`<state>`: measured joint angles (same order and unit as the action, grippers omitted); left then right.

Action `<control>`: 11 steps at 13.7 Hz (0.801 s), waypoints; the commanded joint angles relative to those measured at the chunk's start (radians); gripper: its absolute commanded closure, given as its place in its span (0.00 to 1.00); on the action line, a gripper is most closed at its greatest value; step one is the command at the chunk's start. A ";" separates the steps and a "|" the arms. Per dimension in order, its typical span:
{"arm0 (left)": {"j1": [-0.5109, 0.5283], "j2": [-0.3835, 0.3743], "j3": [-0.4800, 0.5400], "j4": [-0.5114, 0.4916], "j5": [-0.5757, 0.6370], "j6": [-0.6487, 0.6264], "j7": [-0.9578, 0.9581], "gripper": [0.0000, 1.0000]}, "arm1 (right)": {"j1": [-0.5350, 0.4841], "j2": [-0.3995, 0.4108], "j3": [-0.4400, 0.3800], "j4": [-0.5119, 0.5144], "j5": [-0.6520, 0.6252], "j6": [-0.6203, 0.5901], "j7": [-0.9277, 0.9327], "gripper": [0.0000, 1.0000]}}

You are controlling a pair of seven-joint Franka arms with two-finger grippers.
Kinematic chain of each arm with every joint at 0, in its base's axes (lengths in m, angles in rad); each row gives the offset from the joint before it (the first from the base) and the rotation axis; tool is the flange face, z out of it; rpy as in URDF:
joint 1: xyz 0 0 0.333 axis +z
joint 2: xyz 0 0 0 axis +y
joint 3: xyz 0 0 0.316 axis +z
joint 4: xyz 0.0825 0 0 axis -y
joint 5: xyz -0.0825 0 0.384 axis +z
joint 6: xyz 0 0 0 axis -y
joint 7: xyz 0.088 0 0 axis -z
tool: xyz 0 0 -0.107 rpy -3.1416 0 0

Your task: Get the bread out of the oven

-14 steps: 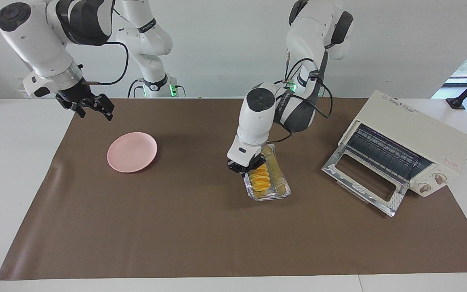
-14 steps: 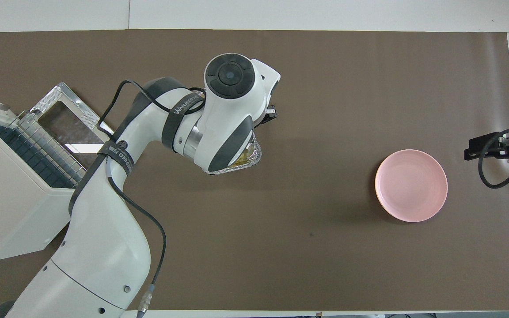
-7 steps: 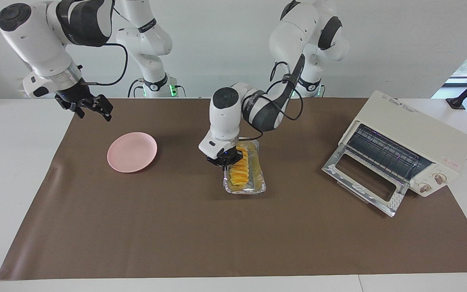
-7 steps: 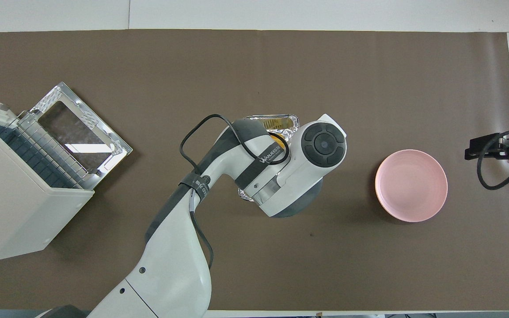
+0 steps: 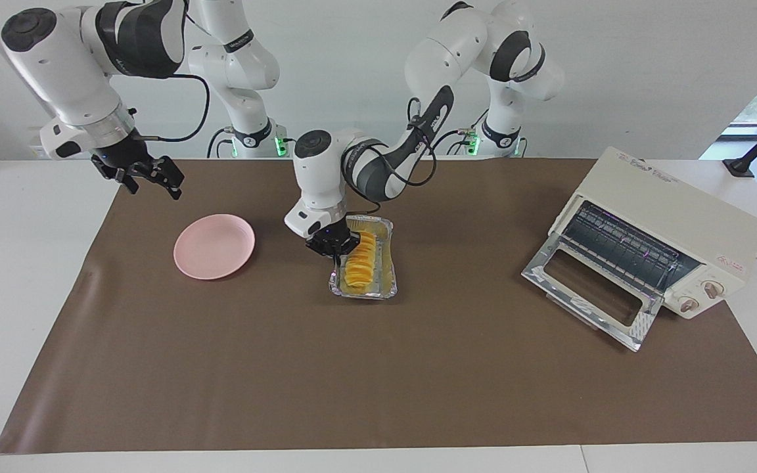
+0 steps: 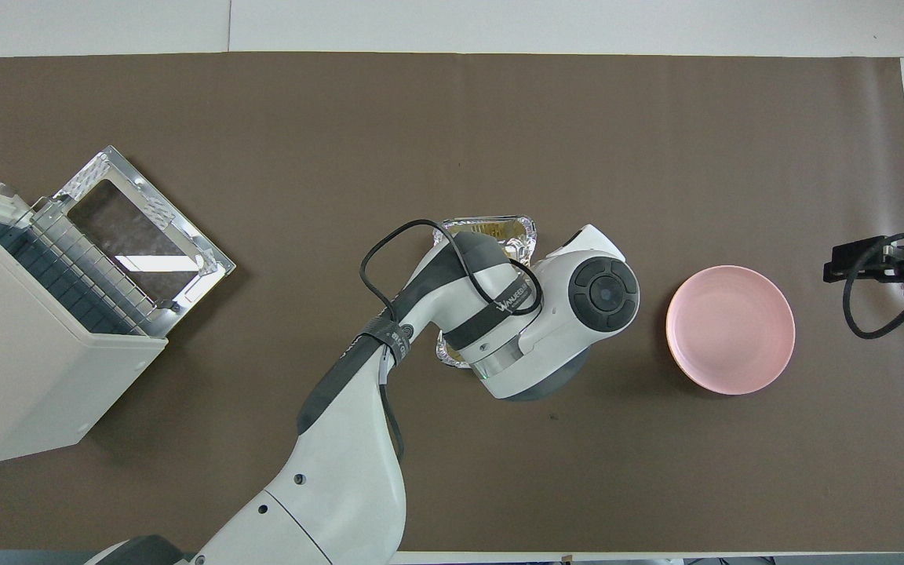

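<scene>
The golden ridged bread [image 5: 357, 263] lies in a crinkled foil tray [image 5: 386, 279] at the middle of the brown mat, outside the oven. My left gripper [image 5: 334, 244] is shut on the tray's rim on the side toward the right arm's end. In the overhead view the left arm covers the gripper and most of the tray [image 6: 513, 232]. The cream oven [image 5: 671, 217] stands at the left arm's end with its glass door [image 5: 590, 295] folded down open and the wire rack bare; it also shows in the overhead view [image 6: 20, 369]. My right gripper [image 5: 155, 174] waits open in the air over the mat's edge beside the plate.
A pink round plate [image 5: 214, 246] lies on the mat toward the right arm's end, between the tray and the right gripper; it also shows in the overhead view [image 6: 730, 329]. The brown mat [image 5: 378, 381] covers the white table.
My left gripper has moved the foil tray with the bread away from the oven toward the pink plate, and the tray has turned. The right arm has barely moved.
</scene>
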<state>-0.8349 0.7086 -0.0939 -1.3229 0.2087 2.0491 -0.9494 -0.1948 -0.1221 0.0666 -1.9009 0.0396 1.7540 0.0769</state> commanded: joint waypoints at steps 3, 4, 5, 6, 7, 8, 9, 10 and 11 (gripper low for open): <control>-0.018 0.057 0.029 0.057 0.023 0.008 -0.075 1.00 | -0.009 -0.025 0.010 -0.035 0.006 0.071 0.014 0.00; -0.018 0.057 0.029 0.057 0.023 0.008 -0.078 1.00 | -0.009 -0.025 0.010 -0.036 0.005 0.064 0.014 0.00; -0.018 0.057 0.028 0.056 0.023 0.008 -0.090 1.00 | -0.008 -0.027 0.010 -0.038 0.006 0.056 0.006 0.00; -0.018 0.057 0.028 0.056 0.023 0.006 -0.113 1.00 | -0.006 -0.027 0.012 -0.038 0.006 0.047 0.006 0.00; -0.018 0.057 0.028 0.056 0.023 0.006 -0.117 0.80 | -0.005 -0.027 0.012 -0.036 0.006 0.045 0.007 0.00; -0.018 0.057 0.028 0.056 0.021 0.008 -0.124 0.01 | -0.003 -0.025 0.012 -0.033 0.006 0.047 0.006 0.00; -0.018 0.054 0.028 0.056 0.023 0.006 -0.127 0.00 | -0.003 -0.025 0.012 -0.033 0.006 0.056 0.003 0.00; -0.016 0.046 0.028 0.054 0.026 0.009 -0.127 0.00 | -0.002 -0.021 0.013 -0.024 0.014 0.061 0.006 0.00; -0.015 0.042 0.028 0.054 0.023 0.009 -0.127 0.00 | 0.006 -0.017 0.019 -0.015 0.016 0.056 0.009 0.00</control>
<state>-0.8349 0.7419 -0.0824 -1.2958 0.2102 2.0545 -1.0523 -0.1895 -0.1227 0.0730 -1.9099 0.0398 1.8035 0.0769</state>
